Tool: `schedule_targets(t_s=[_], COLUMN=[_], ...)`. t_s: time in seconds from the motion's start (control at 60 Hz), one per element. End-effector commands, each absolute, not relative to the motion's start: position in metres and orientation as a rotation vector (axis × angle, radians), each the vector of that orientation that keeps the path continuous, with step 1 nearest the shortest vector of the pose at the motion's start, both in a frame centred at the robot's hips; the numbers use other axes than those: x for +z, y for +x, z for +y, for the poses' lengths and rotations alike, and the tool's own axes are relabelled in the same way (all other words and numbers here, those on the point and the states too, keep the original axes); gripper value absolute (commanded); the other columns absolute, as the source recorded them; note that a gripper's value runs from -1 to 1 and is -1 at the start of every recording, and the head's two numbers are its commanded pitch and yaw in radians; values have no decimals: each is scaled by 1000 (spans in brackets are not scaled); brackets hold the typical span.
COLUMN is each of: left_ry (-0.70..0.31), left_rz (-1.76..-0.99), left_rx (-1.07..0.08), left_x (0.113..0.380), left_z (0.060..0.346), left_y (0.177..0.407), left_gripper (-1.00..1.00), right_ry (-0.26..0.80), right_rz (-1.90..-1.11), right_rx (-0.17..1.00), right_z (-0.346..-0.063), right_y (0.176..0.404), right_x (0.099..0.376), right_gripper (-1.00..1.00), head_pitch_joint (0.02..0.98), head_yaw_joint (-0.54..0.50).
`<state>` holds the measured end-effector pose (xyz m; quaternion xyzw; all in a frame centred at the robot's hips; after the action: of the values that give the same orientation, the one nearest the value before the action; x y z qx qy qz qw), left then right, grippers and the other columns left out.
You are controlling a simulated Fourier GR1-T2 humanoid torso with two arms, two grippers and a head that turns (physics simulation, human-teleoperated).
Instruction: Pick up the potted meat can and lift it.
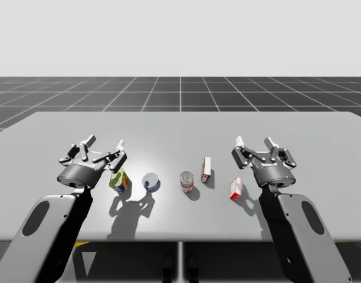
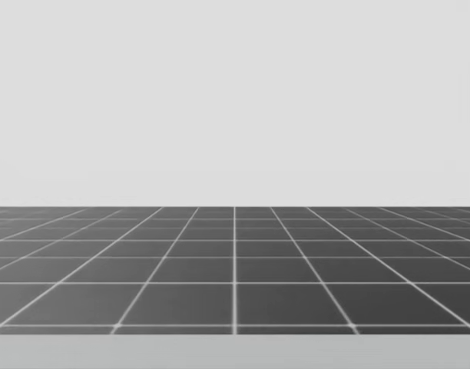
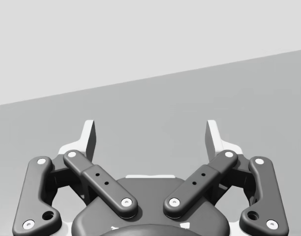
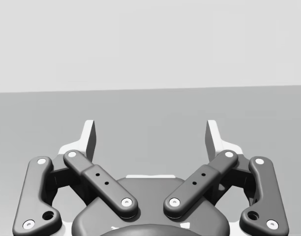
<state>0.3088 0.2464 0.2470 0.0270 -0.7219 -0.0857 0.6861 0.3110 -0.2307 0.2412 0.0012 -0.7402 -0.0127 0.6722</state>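
Now my left gripper (image 1: 101,151) hangs open, just beside the small yellow-and-green metal can (image 1: 118,181) standing on the grey table (image 1: 180,130). My right gripper (image 1: 264,150), far right, is open too.

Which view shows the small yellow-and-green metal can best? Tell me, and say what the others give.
The high view: the yellow-and-green can stands on the grey table, close to my left gripper. The head view looks at the dark gridded floor; both wrist views look past open fingers across tabletop.
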Motion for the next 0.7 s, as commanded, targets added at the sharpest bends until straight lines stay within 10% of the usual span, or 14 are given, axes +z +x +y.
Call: schedule_targets(t_s=[0.017,0.7], left_ry=[60,62], left_rz=[-1616,-1610], left_rx=[-192,-199], left_x=[247,247], left_z=[247,248], left_y=[309,310], left_gripper=[-1000,-1000], right_ry=[10,-14], right_rz=[-1677,-1633], right_rx=[-55,-39], right_z=[-231,-233], right_y=[309,314], right_x=[242,243], right_gripper=[-1000,-1000], head_pitch_joint=[82,568], head_yaw_joint=[-1,20])
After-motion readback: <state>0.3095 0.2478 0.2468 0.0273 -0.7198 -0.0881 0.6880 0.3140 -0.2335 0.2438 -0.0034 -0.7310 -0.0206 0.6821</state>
